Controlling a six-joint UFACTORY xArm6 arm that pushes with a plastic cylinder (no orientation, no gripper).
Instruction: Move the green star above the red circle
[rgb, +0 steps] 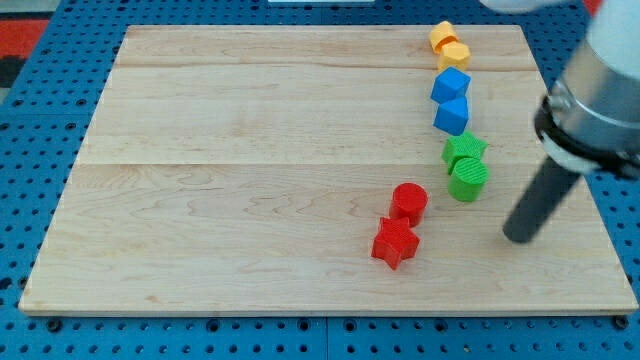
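The green star (464, 148) lies at the view's right of the wooden board (250, 180), touching a green cylinder (468, 179) just below it. The red circle, a red cylinder (408, 201), sits below and to the left of the green blocks, with a red star (394, 243) touching its lower side. My tip (519, 237) rests on the board to the right of the red blocks and below-right of the green cylinder, apart from all blocks.
Two blue blocks (451, 86) (451, 116) stand above the green star. Two yellow blocks (443, 36) (453, 55) sit near the board's top edge. The board's right edge is close to my tip. Blue pegboard surrounds the board.
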